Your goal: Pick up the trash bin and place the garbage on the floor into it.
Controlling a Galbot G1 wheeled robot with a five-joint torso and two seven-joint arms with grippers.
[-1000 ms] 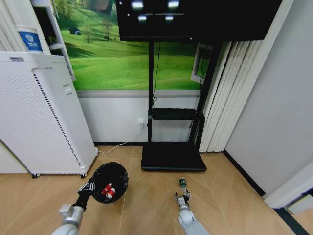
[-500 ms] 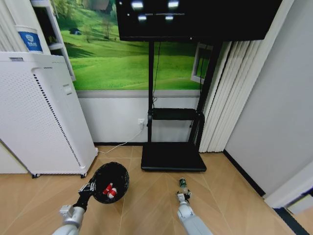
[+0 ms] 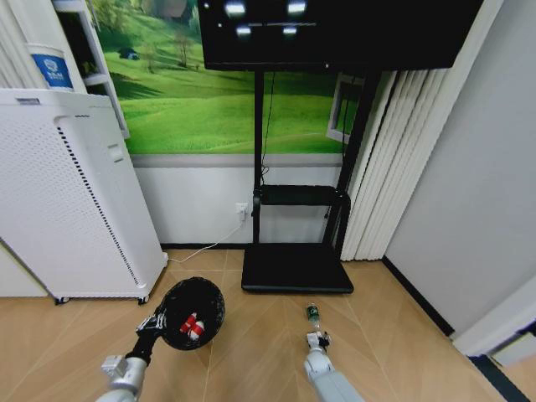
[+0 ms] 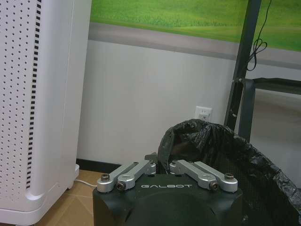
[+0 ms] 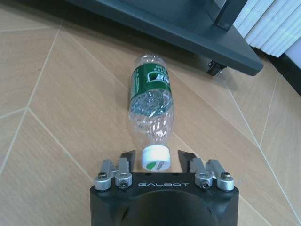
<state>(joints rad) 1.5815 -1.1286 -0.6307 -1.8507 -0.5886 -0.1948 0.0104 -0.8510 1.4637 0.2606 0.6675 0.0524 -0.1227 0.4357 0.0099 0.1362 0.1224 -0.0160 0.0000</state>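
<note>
The trash bin (image 3: 199,298), black and lined with a black bag, is held just off the wooden floor at my left. My left gripper (image 3: 152,323) is shut on its near rim. The left wrist view shows that gripper (image 4: 160,165) clamped on the rim of the trash bin (image 4: 235,150). Two red-and-white wads of garbage (image 3: 191,325) lie inside it. A clear bottle with a green label (image 5: 150,94) lies on the floor, its white cap (image 5: 156,159) between the spread fingers of my open right gripper (image 5: 156,155). In the head view the bottle (image 3: 312,314) sits just beyond the right gripper (image 3: 316,338).
A tall white perforated cabinet (image 3: 67,201) stands at the left against the wall. The black TV stand's base (image 3: 295,268) lies on the floor just behind the bottle. White curtains (image 3: 394,167) and a grey wall close the right side.
The left gripper has carried the bin slightly to the right. The right gripper has moved down a little toward the bottle.
</note>
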